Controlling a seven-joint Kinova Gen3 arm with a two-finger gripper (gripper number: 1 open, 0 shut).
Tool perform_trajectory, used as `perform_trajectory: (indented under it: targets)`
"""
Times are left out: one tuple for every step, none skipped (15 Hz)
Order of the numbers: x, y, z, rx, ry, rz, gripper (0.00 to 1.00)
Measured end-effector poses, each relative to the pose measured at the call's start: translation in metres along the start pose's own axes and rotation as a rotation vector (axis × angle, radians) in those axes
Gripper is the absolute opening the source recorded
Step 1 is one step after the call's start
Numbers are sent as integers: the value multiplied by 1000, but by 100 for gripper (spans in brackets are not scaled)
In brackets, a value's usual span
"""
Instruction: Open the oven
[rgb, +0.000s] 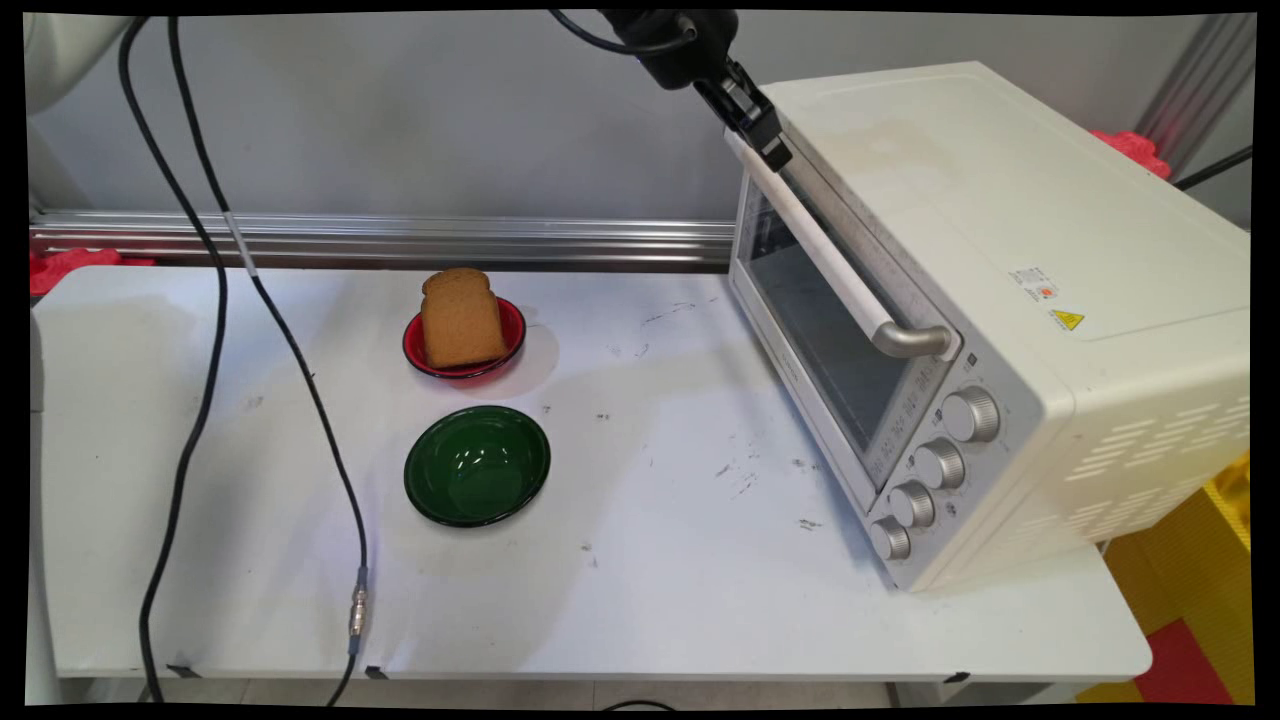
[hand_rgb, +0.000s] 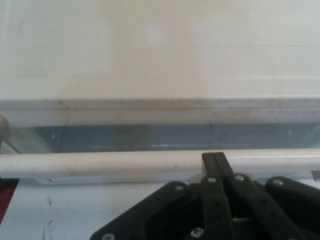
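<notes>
My black gripper (rgb: 772, 152) is high at the far end of the white oven door handle (rgb: 838, 258), its tips touching the bar near the toaster oven's (rgb: 1000, 230) top front edge. In the hand view the gripper (hand_rgb: 214, 158) rises in front of the handle (hand_rgb: 100, 163), fingers closed together with nothing between them; the glass door (hand_rgb: 150, 137) lies just beyond. The door looks shut. A slice of brown bread (rgb: 460, 320) stands on a red plate (rgb: 512, 338) at mid table, far from the gripper.
An empty green bowl (rgb: 477, 466) sits in front of the red plate. Black cables (rgb: 205, 330) hang over the table's left part. Several silver knobs (rgb: 940, 463) line the oven's front right. A metal rail (rgb: 400, 240) runs along the wall.
</notes>
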Motion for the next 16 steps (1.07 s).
perform_trajectory:
  targets:
    - [0,0,2,-4,0,-3,0]
    - [0,0,4,-6,-1,-6,0]
    - [0,0,6,-6,0,-9,0]
    - [0,-1,8,-7,2,-13,0]
    - [0,-1,9,-8,4,-16,0]
    - [0,-2,11,-9,6,-21,0]
    - [0,-2,13,-11,7,-26,0]
    - [0,-2,15,-13,9,-30,0]
    - [0,-2,17,-15,11,-35,0]
    - [1,-2,19,-17,15,-40,0]
    - [1,-2,21,-18,18,-44,0]
    - [2,-2,22,-19,21,-48,0]
    - [2,-1,24,-21,24,-51,0]
    - [2,-1,26,-23,27,-54,0]
    - [2,0,27,-25,30,-57,0]
    - [2,0,29,-27,31,-58,0]
